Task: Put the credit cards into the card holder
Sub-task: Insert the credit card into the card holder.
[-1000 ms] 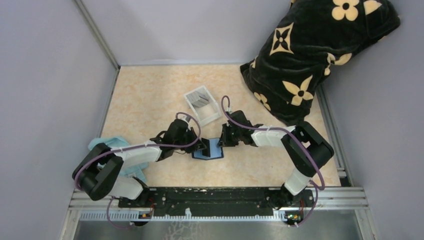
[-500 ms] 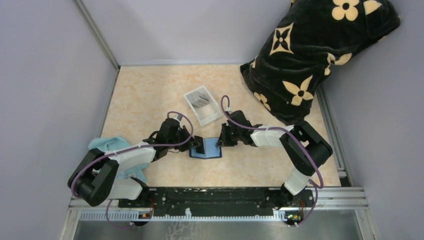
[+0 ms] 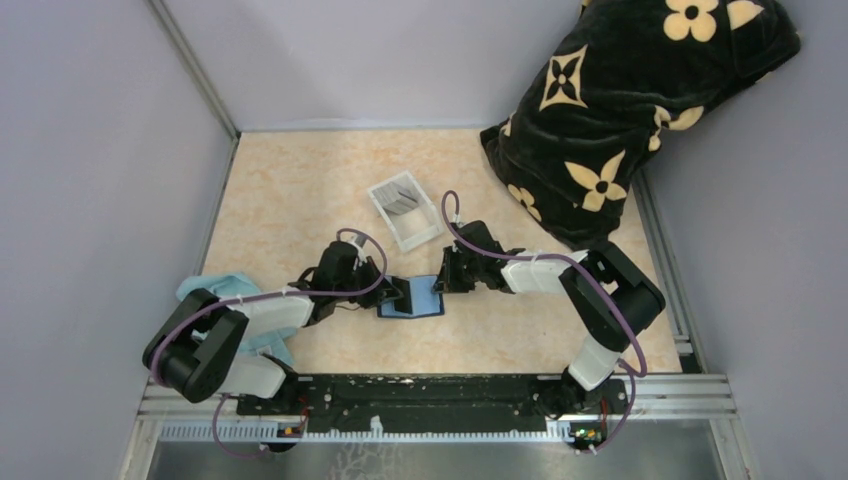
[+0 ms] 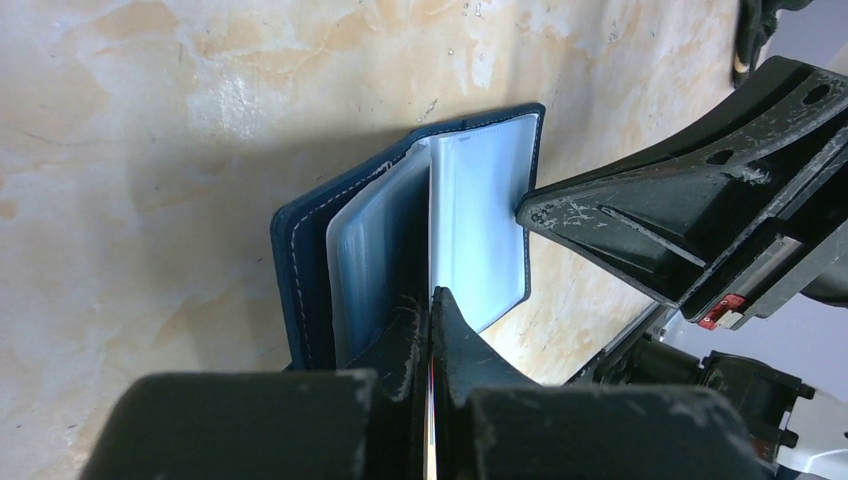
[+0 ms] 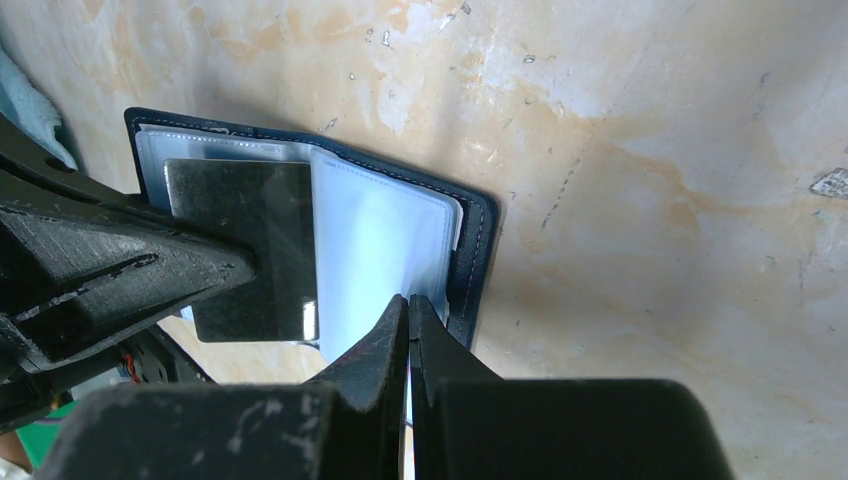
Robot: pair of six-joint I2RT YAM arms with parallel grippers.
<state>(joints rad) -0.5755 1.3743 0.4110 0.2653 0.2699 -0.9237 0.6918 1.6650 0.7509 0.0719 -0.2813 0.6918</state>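
Observation:
The navy card holder [image 3: 425,300] lies open on the table between both grippers, its clear sleeves [image 5: 380,240] facing up. My left gripper [image 4: 431,298] is shut on a dark grey credit card [image 5: 245,250], which shows only as a thin edge [image 4: 432,420] in the left wrist view. The card's far end lies over the holder's left sleeves [image 4: 375,250]. My right gripper [image 5: 408,300] is shut, with its tips against the edge of the right-hand sleeve [image 4: 480,220]. Whether it pinches that sleeve is unclear. More credit cards [image 3: 398,194] sit in the white tray [image 3: 425,236].
A dark pillow with a cream flower pattern [image 3: 620,110] fills the back right corner. A light blue cloth [image 3: 225,290] lies under the left arm. Grey walls close in the table on the left, back and right.
My left gripper has drawn slightly leftward with the card, and the card holder has shifted a little left with it. The right gripper has hardly moved.

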